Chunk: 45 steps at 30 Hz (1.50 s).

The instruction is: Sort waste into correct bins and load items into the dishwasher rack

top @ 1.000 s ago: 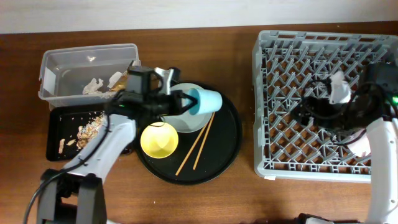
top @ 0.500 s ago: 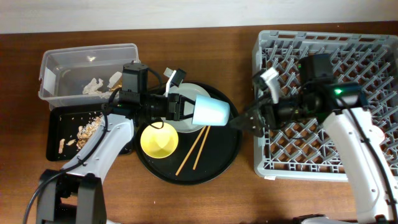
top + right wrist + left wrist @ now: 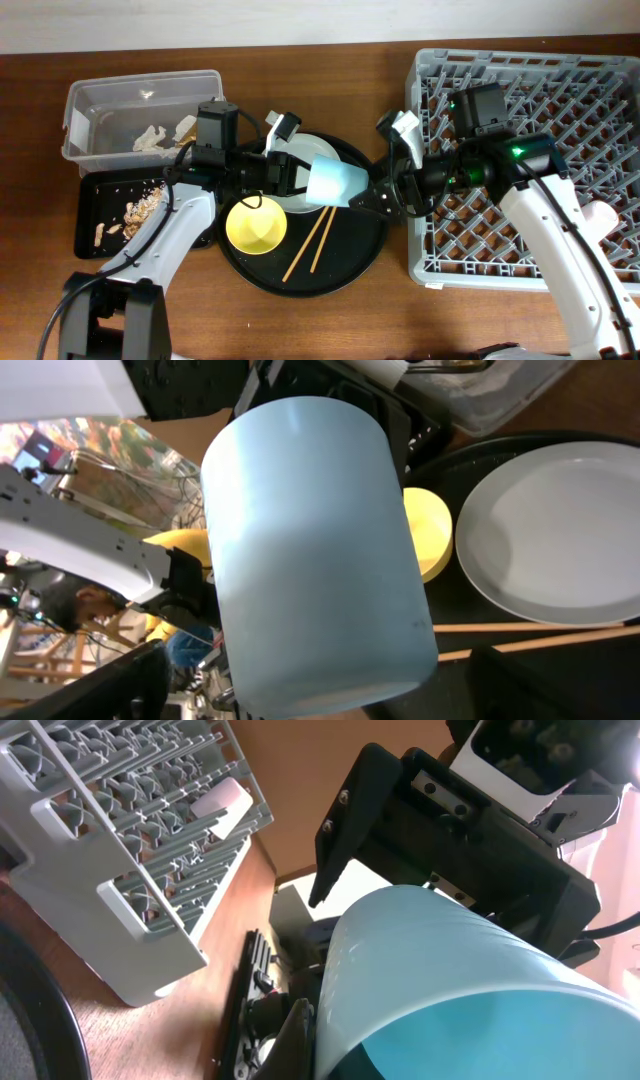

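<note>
My left gripper (image 3: 300, 178) is shut on the rim of the light blue cup (image 3: 338, 180) and holds it on its side above the round tray. In the left wrist view one finger (image 3: 300, 1030) presses the cup's wall (image 3: 450, 970). My right gripper (image 3: 368, 182) is open, with its jaws either side of the cup's base. In the right wrist view the cup (image 3: 310, 550) fills the gap between my fingers (image 3: 110, 690). The pink cup (image 3: 600, 215) lies in the grey rack (image 3: 530, 270). The plate (image 3: 298, 150), yellow bowl (image 3: 256, 226) and chopsticks (image 3: 315, 238) sit on the tray.
The round black tray (image 3: 360, 245) lies between the arms. The clear tub (image 3: 95, 105) at the back left holds white paper (image 3: 152, 137). The shallow black tray (image 3: 90, 215) in front of it holds food crumbs (image 3: 142, 205).
My right arm left the pink cup in the rack and swung left to the blue cup. My left gripper carried the blue cup a little to the right, towards it.
</note>
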{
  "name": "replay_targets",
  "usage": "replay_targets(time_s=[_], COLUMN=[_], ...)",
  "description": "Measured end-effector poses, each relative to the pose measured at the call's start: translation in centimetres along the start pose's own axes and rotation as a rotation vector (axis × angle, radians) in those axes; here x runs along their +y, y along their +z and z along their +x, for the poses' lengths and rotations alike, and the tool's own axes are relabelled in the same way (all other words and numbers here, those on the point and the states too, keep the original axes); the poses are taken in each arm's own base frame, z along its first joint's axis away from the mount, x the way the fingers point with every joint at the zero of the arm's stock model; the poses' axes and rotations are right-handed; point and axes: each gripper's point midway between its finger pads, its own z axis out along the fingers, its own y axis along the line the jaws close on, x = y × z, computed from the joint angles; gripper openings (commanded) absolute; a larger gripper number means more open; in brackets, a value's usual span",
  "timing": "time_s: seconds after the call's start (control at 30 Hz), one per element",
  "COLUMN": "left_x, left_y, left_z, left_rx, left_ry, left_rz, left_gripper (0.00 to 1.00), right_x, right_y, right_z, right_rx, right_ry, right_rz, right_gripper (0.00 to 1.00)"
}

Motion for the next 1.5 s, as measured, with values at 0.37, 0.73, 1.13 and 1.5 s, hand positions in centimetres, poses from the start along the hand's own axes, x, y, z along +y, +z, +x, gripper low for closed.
replay_targets(time_s=[0.37,0.73,1.13,1.5], left_x=[-0.4,-0.8,1.1,8.3], left_y=[0.9,0.8,0.8,-2.8], left_z=[0.4,0.6,-0.4,0.3], left_rx=[0.026,0.037,-0.018,-0.127], left_ry=[-0.006,-0.004,-0.005,-0.164], left_rz=[0.017,0.04,-0.069,-0.46], left_gripper=[0.01,0.02,0.5,0.57], right_x=[0.5,0.7,-0.6,-8.3], right_y=[0.6,0.6,0.6,-6.2], right_z=[-0.2,-0.2,1.4,4.3], right_rx=[0.005,0.002,0.07,0.123], right_ry=[-0.031,-0.034,0.017,0.357], right_rz=[-0.012,-0.024,0.06,0.513], right_gripper=[0.73,0.64,0.57,0.55])
